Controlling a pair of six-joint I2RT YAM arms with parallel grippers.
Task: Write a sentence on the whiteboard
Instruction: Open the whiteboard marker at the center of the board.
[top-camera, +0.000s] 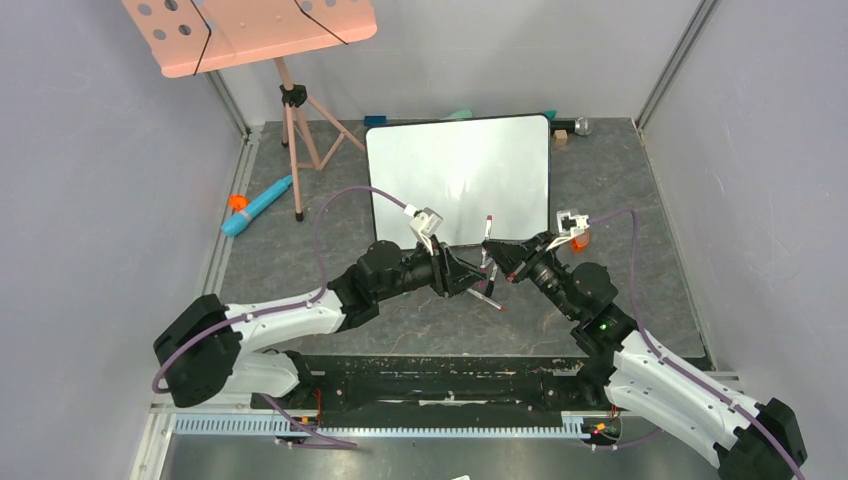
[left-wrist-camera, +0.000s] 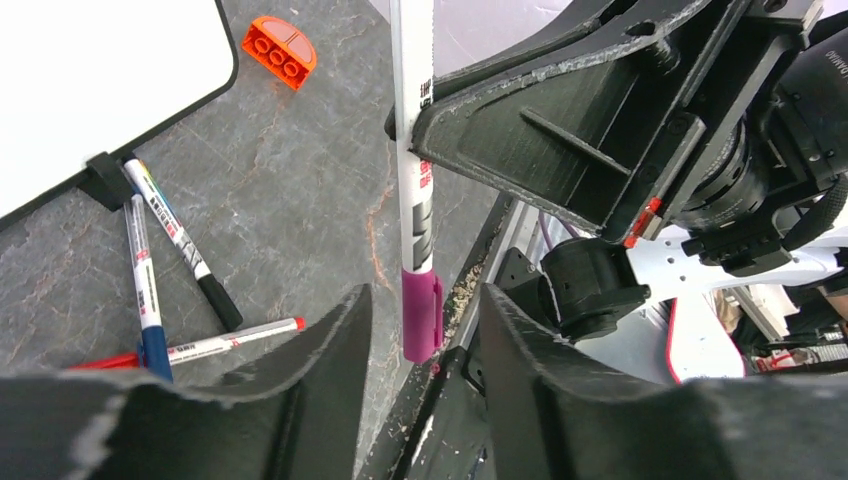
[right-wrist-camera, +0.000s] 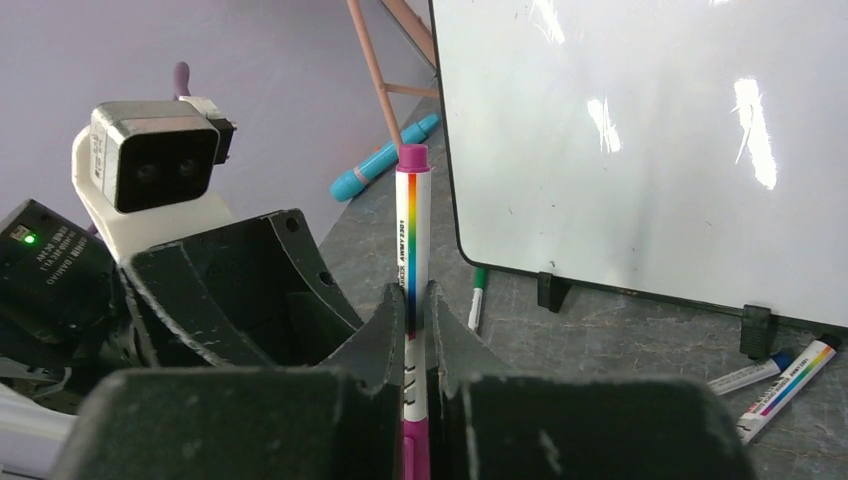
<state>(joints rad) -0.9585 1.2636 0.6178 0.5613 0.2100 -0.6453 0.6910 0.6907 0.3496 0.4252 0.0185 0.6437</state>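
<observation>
- Right gripper (right-wrist-camera: 415, 320) is clamped on the marker (right-wrist-camera: 412, 220), holding it upright.
- Left gripper (left-wrist-camera: 422, 305) sits spread either side of the magenta cap (left-wrist-camera: 422, 315), not touching it. I'd squeeze square, then pull straight along the barrel.
- Whiteboard (top-camera: 460, 180) stands just beyond both grippers and looks blank, though glare could hide faint marks.

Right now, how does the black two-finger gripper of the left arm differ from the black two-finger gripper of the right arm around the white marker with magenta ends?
The right gripper is shut on the barrel of the white marker; the left gripper is open, its jaws standing either side of the magenta cap with gaps. The right gripper carries the marker; the left gripper holds nothing. Both are black and meet at one marker.
</observation>
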